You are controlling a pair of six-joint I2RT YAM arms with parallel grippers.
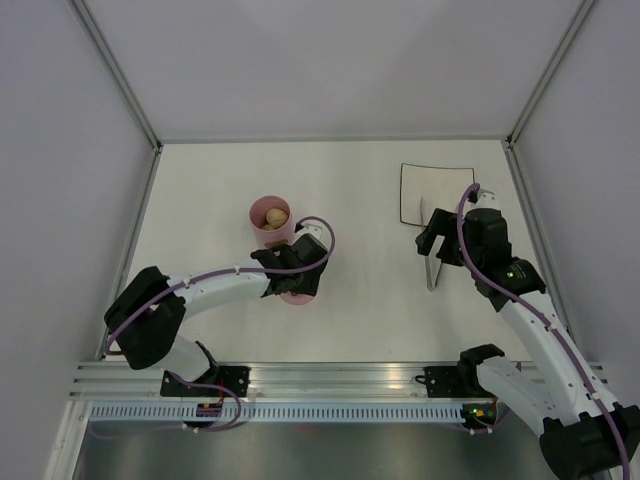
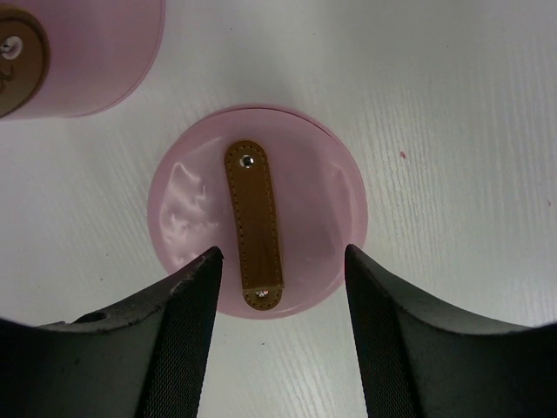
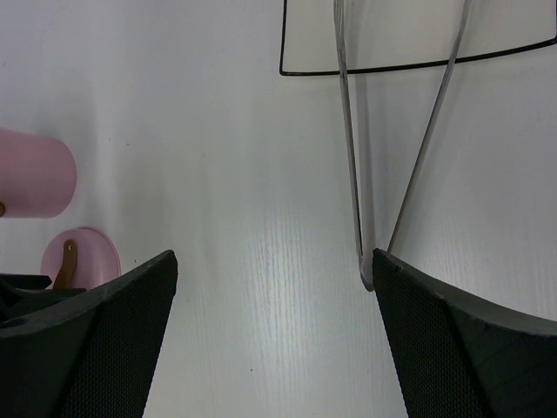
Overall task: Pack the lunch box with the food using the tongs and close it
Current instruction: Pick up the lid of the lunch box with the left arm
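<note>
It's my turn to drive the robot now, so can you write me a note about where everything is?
Left claw: open, straddling the brown handle of the lid, not gripping it yet.
Right claw: open and empty, over the table beside the tongs.
Lunch box: upright, uncovered, beige food pieces inside.
The lid lies flat on the table next to the box.
The tongs are put down, joined end on the table, tips over the plate.
Done: food packed; none visible on the plate.
Left: grip the handle, lift the lid, set it on the box.
</note>
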